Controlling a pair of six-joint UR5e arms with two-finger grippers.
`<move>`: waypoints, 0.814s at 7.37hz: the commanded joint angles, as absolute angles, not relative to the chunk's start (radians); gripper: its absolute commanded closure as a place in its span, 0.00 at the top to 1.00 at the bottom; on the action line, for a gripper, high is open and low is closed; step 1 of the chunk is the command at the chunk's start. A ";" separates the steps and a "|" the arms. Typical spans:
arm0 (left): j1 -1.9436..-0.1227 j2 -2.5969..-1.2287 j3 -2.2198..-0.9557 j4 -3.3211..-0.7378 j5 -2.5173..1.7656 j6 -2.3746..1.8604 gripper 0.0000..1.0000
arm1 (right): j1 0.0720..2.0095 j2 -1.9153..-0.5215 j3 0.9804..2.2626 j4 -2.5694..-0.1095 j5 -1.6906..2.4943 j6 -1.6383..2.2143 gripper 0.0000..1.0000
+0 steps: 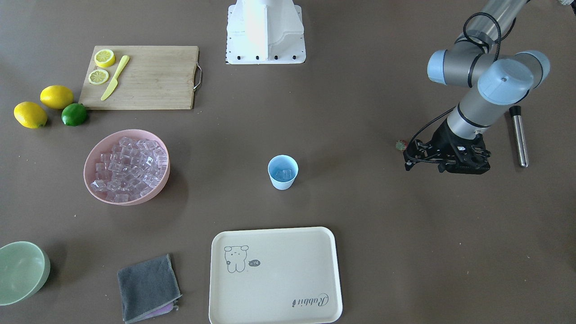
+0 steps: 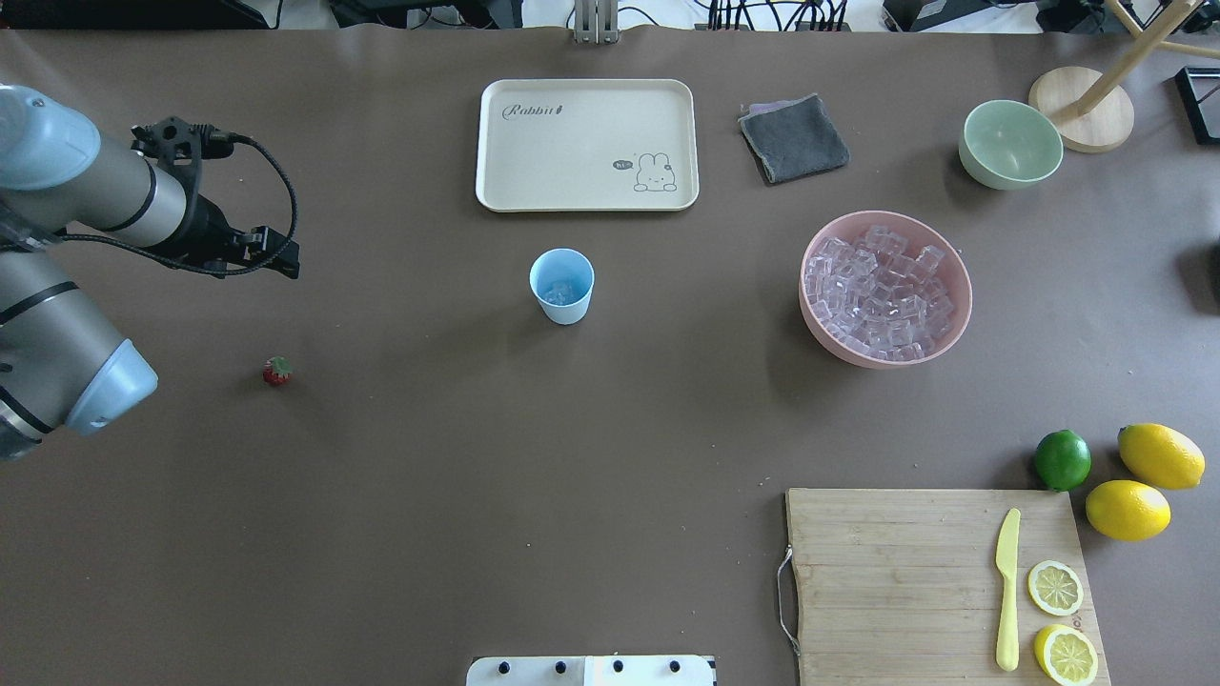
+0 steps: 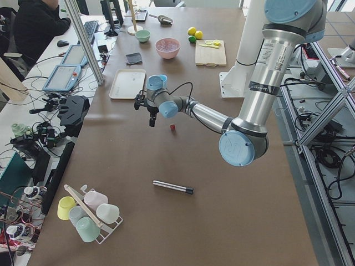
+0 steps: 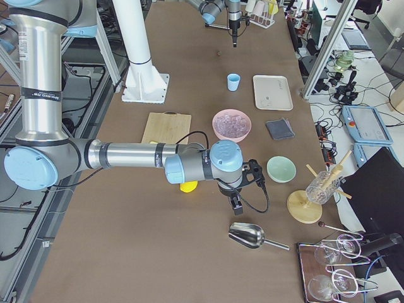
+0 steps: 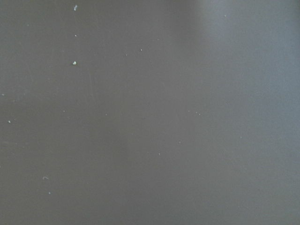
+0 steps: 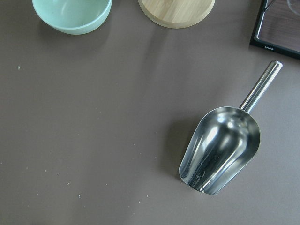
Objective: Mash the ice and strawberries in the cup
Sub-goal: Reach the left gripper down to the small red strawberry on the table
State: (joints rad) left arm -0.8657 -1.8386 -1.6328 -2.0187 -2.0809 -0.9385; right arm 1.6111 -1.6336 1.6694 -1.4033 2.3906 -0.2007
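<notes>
My left arm [image 2: 91, 195] reaches in from the left edge, its tool [image 2: 279, 259] aimed down at bare worktop [image 2: 429, 476], its opening impossible to tell; the strawberry [image 2: 277, 371] lies lower in frame, the cup [image 2: 561, 285] at centre.

The cream tray [image 2: 591, 143] bears the script word "Rabbit" in one corner. The speech bubble [image 2: 622, 165] beside its rabbit drawing [image 2: 656, 173] seems to read "hi".

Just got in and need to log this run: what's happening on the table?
Neither arm seems to hold anything. The small light blue plastic cup mid-table has some clear ice cubes in it; the wide pink bowl holds many more. The small red strawberry lies on the table, with the left gripper hovering near it. The right gripper hangs above a shiny metal scoop.
</notes>
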 commanded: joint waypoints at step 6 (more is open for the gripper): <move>-0.684 -1.670 -1.706 -2.157 -1.953 -1.006 0.88 | 1.611 -1.628 1.681 -1.402 2.384 -0.201 0.99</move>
